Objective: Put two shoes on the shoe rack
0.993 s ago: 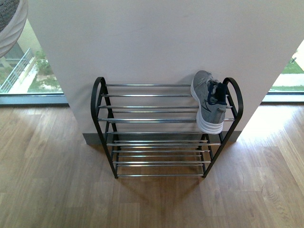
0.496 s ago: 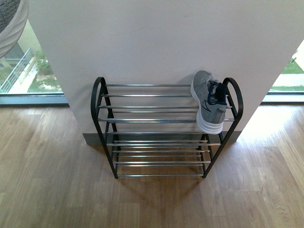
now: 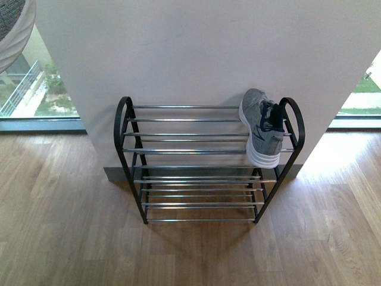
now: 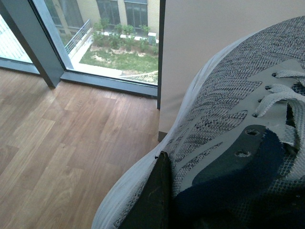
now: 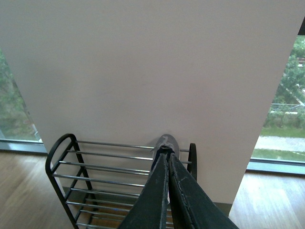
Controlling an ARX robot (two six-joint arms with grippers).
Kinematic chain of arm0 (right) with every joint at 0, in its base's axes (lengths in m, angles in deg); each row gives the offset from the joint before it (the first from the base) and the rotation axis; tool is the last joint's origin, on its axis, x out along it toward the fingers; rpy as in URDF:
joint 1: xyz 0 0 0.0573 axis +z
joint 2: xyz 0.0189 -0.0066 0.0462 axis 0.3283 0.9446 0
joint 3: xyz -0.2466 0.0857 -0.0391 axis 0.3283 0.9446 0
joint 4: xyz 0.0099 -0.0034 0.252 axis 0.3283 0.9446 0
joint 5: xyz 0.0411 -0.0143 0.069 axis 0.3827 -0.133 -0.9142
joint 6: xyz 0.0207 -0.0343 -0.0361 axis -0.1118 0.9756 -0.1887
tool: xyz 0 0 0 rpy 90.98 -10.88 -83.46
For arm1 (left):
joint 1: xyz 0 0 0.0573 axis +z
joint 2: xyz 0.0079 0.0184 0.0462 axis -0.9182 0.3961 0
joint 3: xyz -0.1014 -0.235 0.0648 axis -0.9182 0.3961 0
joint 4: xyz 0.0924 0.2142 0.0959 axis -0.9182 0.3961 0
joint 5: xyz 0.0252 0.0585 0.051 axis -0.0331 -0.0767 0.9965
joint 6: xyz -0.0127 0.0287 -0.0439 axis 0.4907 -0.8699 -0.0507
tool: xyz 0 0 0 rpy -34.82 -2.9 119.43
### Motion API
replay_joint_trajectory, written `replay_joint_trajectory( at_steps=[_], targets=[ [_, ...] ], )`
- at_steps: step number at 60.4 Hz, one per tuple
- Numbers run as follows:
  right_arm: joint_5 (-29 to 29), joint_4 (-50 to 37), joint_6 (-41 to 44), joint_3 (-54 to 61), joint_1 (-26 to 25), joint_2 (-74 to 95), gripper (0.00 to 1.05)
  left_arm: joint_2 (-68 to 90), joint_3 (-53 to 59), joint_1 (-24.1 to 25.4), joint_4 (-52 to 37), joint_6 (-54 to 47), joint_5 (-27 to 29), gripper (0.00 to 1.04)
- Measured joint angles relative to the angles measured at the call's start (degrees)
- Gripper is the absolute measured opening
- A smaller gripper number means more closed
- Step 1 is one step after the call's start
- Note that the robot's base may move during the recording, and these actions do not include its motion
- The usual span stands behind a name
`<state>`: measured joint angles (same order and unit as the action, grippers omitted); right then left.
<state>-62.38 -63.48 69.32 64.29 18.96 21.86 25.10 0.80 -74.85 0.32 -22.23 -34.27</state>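
One grey knit sneaker (image 3: 264,127) with a white sole lies on the right end of the shoe rack's (image 3: 178,151) top tier, toe to the wall. A second grey knit sneaker (image 4: 224,109) fills the left wrist view, and my left gripper (image 4: 164,167) is shut on its side near the navy collar. Only one dark finger (image 4: 155,200) shows there. In the front view this held sneaker (image 3: 11,27) shows at the top left corner. My right gripper (image 5: 163,152) is shut and empty, up in the air in front of the rack (image 5: 95,164), in line with the racked sneaker (image 5: 167,141).
The rack stands against a white wall pillar (image 3: 196,53). Floor-level windows (image 3: 36,95) flank the pillar on both sides. A wooden floor (image 3: 190,256) spreads in front. The left part of the top tier and the lower tiers hold nothing.
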Motion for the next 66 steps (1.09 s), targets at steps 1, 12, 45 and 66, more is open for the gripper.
replay_joint_trajectory(
  at_steps=[1, 12, 45, 66],
  targets=[
    [0.0, 0.26, 0.0, 0.0, 0.0, -0.22, 0.02, 0.02, 0.0, 0.0, 0.0, 0.0, 0.0, 0.02],
    [0.0, 2.64, 0.0, 0.0, 0.0, -2.58, 0.02, 0.0, 0.0, 0.0, 0.0, 0.0, 0.0, 0.02],
    [0.15, 13.33, 0.02, -0.02, 0.0, -12.98, 0.02, 0.0, 0.0, 0.02, 0.0, 0.0, 0.02, 0.02],
    [-0.02, 13.33, 0.09, -0.02, 0.0, -13.03, 0.54, 0.02, 0.0, 0.0, 0.0, 0.0, 0.04, 0.02]
  ],
)
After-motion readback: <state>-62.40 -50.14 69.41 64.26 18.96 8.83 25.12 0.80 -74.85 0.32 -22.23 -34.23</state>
